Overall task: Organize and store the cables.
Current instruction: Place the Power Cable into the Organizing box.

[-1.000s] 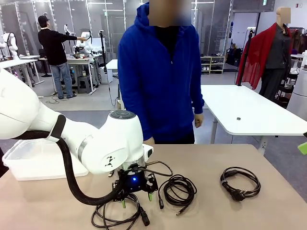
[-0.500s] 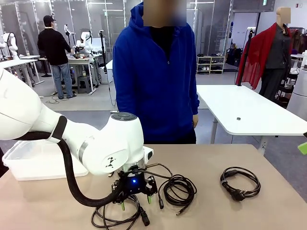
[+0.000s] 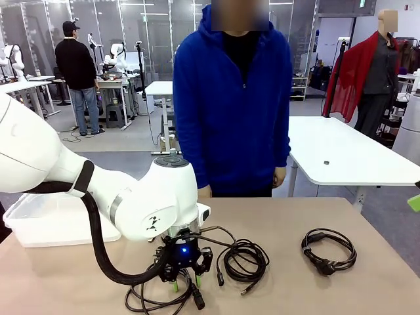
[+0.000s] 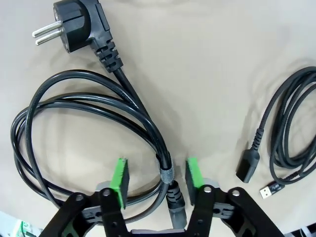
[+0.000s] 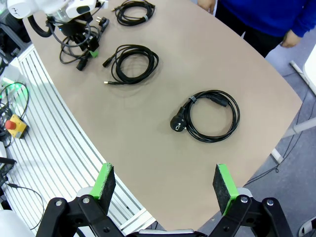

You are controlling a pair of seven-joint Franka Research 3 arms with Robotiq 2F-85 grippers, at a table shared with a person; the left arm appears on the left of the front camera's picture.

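The power cable (image 4: 146, 120) lies coiled on the desk (image 4: 207, 59) under the left end effector (image 4: 155, 170). Its pads (image 4: 120, 174) stand half open on both sides of the tied neck, not touching it. The right end effector (image 5: 163, 175) hangs wide open, well apart.

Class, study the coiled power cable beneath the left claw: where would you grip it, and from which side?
Probably the grey tie band of the power cable, where its strands bunch into one bundle. Come from above, straddling it: the coil lies flat on the table.
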